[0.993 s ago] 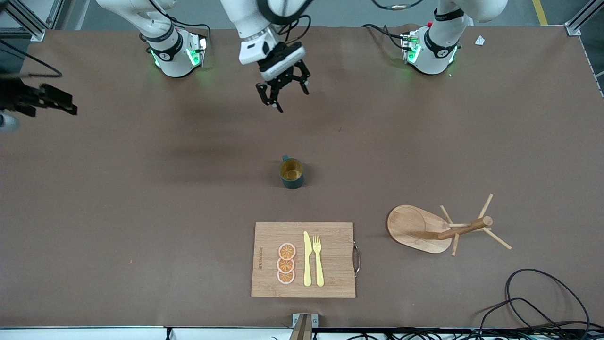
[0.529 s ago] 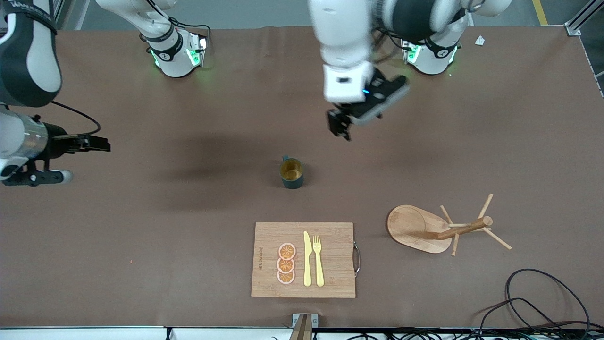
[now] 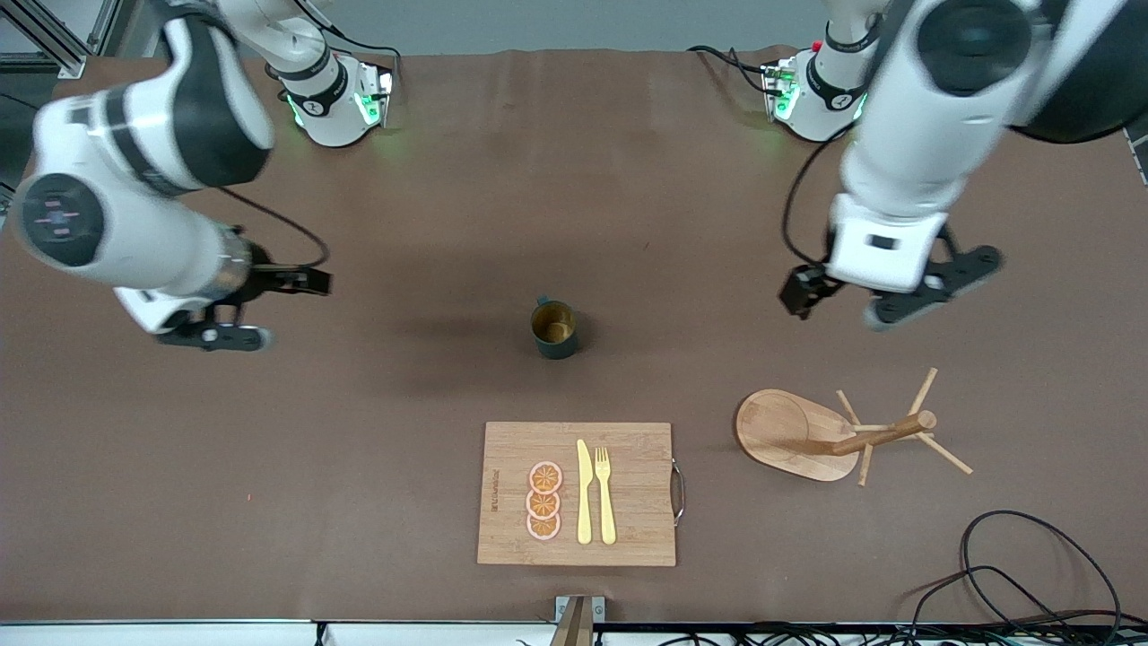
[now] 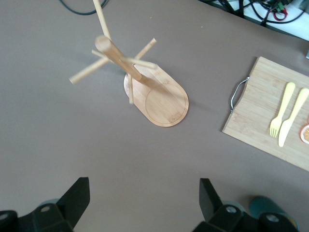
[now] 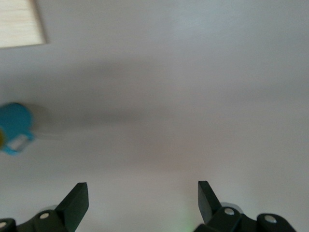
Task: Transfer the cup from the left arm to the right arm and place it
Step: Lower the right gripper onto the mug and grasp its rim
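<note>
Cup (image 3: 554,329) upright mid-table, untouched. L gripper (image 3: 883,301) over bare table, R gripper (image 3: 235,309) likewise, both jaws wide, probably empty. I'd centre R over rim, avoid handle.

Brown matte table (image 3: 359,502) filling the front view, lit evenly from above with soft shadows at its centre. Grey floor with a yellow line (image 3: 1027,22) past the edge by the arm bases. Aluminium frame posts (image 3: 1103,36) at the corners. Black cables (image 3: 1013,574) lie coiled at the corner nearest the camera, toward the left arm's end.
</note>
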